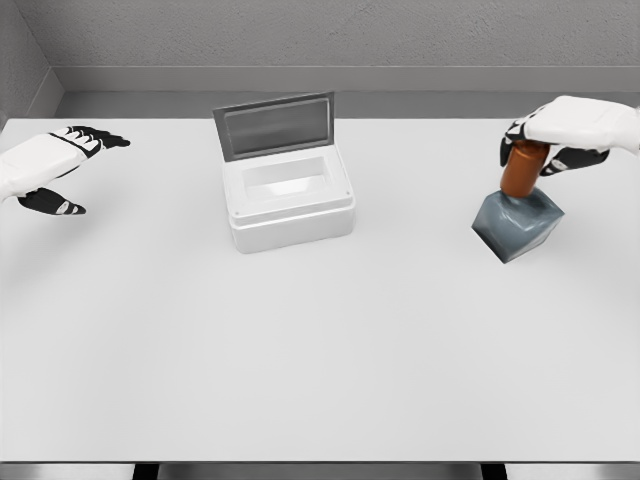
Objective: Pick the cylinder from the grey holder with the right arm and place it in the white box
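An orange-brown cylinder (522, 173) stands upright at the top of the grey holder (518, 226) at the right side of the table. My right hand (541, 150) comes in from the right edge and its dark fingers are wrapped around the cylinder's top, hiding the upper end. The cylinder's lower end is in view at the top of the holder. The white box (292, 212) sits at the middle back of the table with its grey lid (275, 125) raised behind it and its inside bare. My left hand (84, 172) hovers at the far left with its fingers spread, holding nothing.
The white table (320, 350) stretches wide in front of the box and holder. A grey wall runs along the table's back edge. About a hand's length of tabletop separates the box from the holder.
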